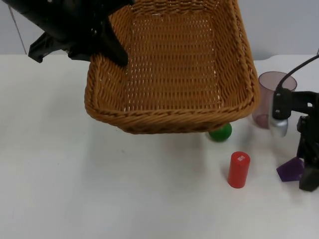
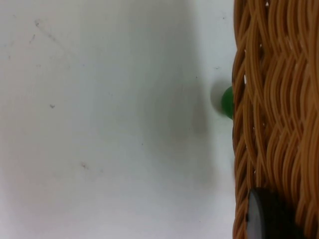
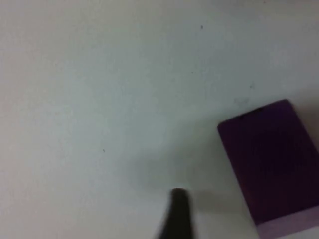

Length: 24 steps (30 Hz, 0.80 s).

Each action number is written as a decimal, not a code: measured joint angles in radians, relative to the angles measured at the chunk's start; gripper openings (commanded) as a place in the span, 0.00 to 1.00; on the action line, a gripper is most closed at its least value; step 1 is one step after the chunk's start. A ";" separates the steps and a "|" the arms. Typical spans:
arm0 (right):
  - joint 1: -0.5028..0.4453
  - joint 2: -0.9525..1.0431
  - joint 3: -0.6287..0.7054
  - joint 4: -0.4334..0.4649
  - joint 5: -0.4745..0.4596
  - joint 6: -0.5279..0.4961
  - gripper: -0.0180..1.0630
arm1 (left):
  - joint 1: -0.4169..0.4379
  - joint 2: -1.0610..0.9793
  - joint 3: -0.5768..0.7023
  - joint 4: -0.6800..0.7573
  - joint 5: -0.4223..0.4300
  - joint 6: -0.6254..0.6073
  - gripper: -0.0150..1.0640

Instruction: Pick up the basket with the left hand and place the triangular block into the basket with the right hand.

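I have the first half done: my left gripper [image 1: 117,52] is clamped on the far-left rim of the wicker basket [image 1: 172,74], and the basket hangs above the white table [image 1: 99,189], casting its shadow there. The basket is empty inside. What's left is the block. The purple triangular block [image 1: 290,170] lies on the table well to the right of the basket, beyond the red cylinder [image 1: 239,170], and my right gripper [image 1: 309,172] sits low, right against it; I can't tell how far its fingers are spread, but they don't have hold of the block yet
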 measured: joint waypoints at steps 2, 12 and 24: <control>0.000 0.000 0.000 0.000 -0.018 0.028 0.26 | 0.000 0.000 0.000 0.000 0.000 0.000 0.01; 0.000 0.000 0.000 -0.004 -0.039 0.114 0.02 | 0.000 0.000 0.000 0.000 -0.002 0.000 0.01; 0.000 -0.154 -0.005 0.021 0.071 0.300 0.02 | 0.000 0.000 0.000 0.002 -0.003 0.000 0.01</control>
